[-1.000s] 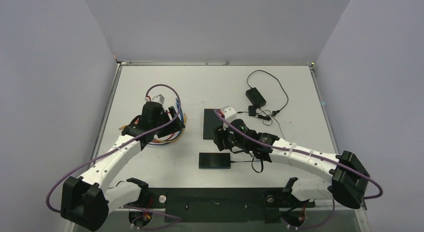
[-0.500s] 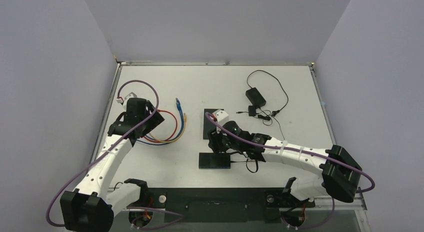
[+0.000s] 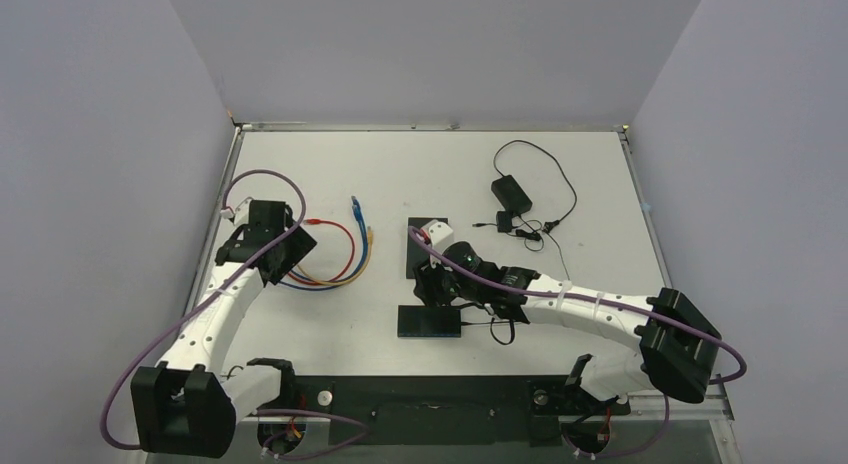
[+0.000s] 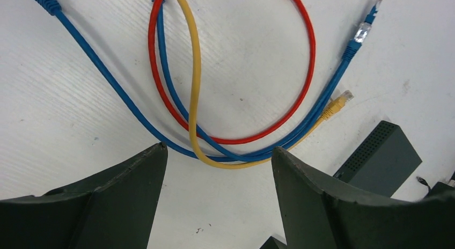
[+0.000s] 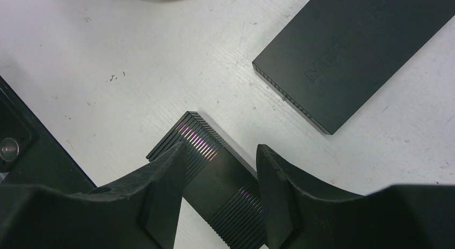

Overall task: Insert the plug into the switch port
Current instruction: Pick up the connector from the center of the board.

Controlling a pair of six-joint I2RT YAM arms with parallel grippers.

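Two plugs: blue plug (image 4: 364, 30) and yellow plug (image 4: 339, 103) lay loose, unplugged.
Left gripper (image 4: 217, 168): stood wide, empty, poised over cables (image 4: 196, 72) to pick one.
Right gripper (image 5: 222, 152): part-open hovering above small switch (image 5: 198, 136).

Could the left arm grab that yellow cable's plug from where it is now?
Probably yes: its fingers stand open and empty, and the yellow plug lies uncovered on the table ahead.

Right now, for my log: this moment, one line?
left jaws: open, empty, beside patch cables | right jaws: open, above small switch | plugs: none inserted
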